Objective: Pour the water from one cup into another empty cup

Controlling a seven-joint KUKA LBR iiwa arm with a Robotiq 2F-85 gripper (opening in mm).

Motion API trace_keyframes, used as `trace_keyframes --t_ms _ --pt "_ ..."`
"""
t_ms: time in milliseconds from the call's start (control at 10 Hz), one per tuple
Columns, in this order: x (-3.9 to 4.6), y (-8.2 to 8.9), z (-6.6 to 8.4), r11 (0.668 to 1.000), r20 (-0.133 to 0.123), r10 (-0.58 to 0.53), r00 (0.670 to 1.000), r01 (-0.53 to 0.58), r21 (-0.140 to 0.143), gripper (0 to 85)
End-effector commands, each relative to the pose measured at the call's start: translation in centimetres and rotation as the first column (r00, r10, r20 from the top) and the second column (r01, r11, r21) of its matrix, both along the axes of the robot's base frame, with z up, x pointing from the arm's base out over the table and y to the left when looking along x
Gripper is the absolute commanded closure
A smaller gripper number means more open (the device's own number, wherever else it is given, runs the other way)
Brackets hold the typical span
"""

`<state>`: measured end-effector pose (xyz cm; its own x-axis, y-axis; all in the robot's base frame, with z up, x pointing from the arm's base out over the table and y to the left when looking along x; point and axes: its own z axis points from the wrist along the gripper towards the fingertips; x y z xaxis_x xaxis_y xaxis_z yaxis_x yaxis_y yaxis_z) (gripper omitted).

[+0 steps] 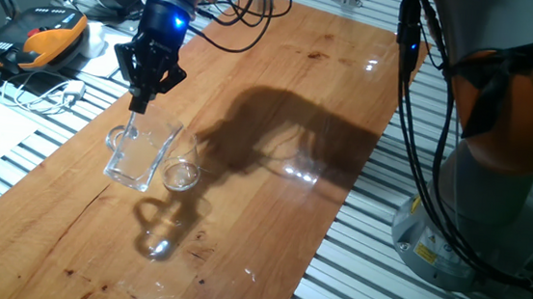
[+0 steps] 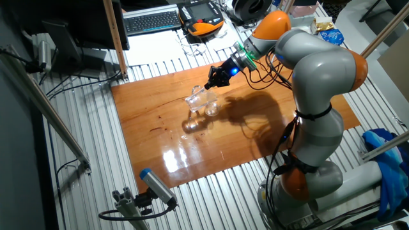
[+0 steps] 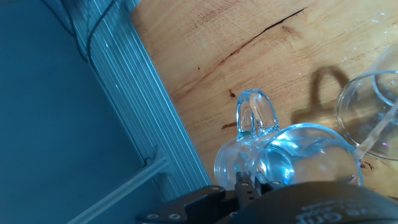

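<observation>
The clear glass mug [image 1: 140,158] with a loop handle [image 1: 117,139] is tilted, its rim leaning toward the handleless glass tumbler [image 1: 181,173] just to its right on the wooden board. My gripper [image 1: 138,107] is shut on the mug's rim from above. In the other fixed view the gripper [image 2: 209,83] holds the mug [image 2: 196,98] beside the tumbler [image 2: 211,108]. The hand view shows the fingertips [image 3: 249,183] on the mug [image 3: 292,155], its handle [image 3: 255,118] pointing away and the tumbler's rim [image 3: 367,112] at the right. I cannot make out the water.
The wooden board [image 1: 281,93] lies on a slatted metal table [image 1: 14,156]. An orange-and-black pendant [image 1: 49,34] and white cables [image 1: 49,92] lie at the back left. The arm's base [image 1: 495,189] stands to the right. A keyboard [image 2: 152,21] and a small camera [image 2: 156,188] sit off the board.
</observation>
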<state>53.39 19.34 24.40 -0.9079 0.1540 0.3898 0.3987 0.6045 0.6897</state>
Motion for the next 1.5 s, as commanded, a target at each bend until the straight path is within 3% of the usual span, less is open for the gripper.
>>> trace_keyframes --t_ms 0,500,900,1100,1400 --pt "0.00 0.0 0.0 1.000 -0.003 -0.002 1.000 0.002 0.005 85.0" --pt "0.06 -0.1 0.2 1.000 -0.013 -0.007 1.000 0.008 0.019 85.0" --pt "0.24 -0.4 0.6 1.000 -0.002 0.004 1.000 -0.004 0.006 85.0" --pt "0.18 -0.6 1.0 0.998 0.035 0.042 0.999 -0.040 -0.052 85.0" --pt "0.02 -1.0 2.1 0.980 0.091 0.127 0.988 -0.111 -0.165 85.0"
